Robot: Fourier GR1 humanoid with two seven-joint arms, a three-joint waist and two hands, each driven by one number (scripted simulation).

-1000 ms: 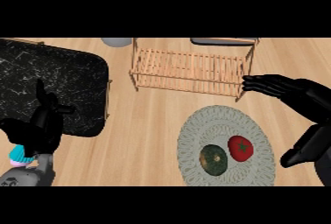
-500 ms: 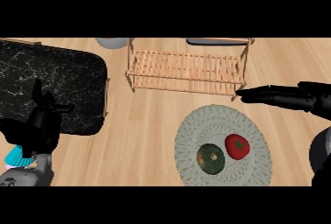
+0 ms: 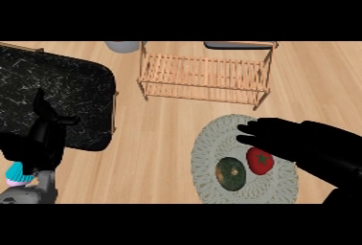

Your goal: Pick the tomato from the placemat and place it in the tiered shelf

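A red tomato (image 3: 260, 161) with a green stem lies on the round grey woven placemat (image 3: 213, 139), right of a dark green round vegetable (image 3: 231, 172). My right hand (image 3: 293, 139) hovers open over the placemat's upper right, fingers pointing left, just above and beside the tomato and holding nothing. The wooden tiered shelf (image 3: 205, 75) stands behind the placemat, its slatted levels bare. My left hand (image 3: 40, 141) rests open at the lower left, fingers up.
A black marbled board (image 3: 56, 95) covers the left of the counter. A grey bowl (image 3: 124, 46) and a dark dish (image 3: 239, 45) sit at the far edge behind the shelf. A small pink and cyan object (image 3: 17, 173) lies by my left wrist.
My right hand has moved from beside the shelf down and left over the placemat, close to the tomato. The left hand has stayed in place.
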